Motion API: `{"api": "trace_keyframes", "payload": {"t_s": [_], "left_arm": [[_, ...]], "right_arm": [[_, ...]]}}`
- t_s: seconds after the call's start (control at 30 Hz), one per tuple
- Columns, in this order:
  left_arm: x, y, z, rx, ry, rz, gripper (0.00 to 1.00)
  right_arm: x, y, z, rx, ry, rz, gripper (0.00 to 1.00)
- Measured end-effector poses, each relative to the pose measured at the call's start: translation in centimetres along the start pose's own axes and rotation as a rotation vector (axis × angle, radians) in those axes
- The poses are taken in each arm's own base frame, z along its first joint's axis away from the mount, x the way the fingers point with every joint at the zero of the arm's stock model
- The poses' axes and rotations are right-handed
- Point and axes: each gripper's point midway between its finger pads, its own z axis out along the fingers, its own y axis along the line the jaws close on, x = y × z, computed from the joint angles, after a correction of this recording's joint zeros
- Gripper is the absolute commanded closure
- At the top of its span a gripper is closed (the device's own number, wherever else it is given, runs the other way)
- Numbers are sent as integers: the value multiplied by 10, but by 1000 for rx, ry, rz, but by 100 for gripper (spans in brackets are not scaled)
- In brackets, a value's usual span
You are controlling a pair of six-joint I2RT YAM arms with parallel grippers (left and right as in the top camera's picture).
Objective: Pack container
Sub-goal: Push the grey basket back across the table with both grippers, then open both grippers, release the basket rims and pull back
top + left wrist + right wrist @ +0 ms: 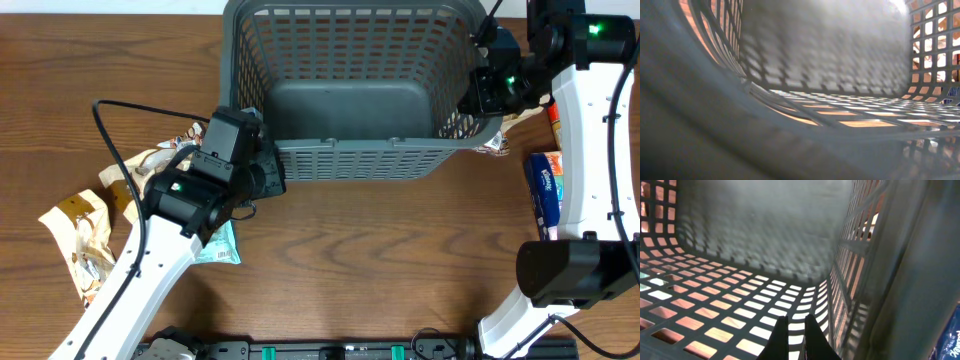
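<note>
Wooden table, container upper centre. My left gripper is closed at its lower-left corner, my right gripper closed at its right wall; hold unclear.

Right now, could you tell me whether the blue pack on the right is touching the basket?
Apart. The overhead view shows a strip of bare wooden table between the blue pack and the near right corner of the grey basket.

You see a grey-blue container with slotted lattice walls, your counter brown wood-grain, tan-and-white packs, blue pack, teal pack.
</note>
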Motion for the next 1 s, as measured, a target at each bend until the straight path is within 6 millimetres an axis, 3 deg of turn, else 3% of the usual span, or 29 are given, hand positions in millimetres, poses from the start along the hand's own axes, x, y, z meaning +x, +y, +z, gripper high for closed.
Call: {"api": "trace_keyframes", "payload": {"t_s": [1.0], "left_arm": [[-15,-9,12,29,-41,20,94]], "right_arm": [[-9,-13,-6,-26,-55,36,99]]}}
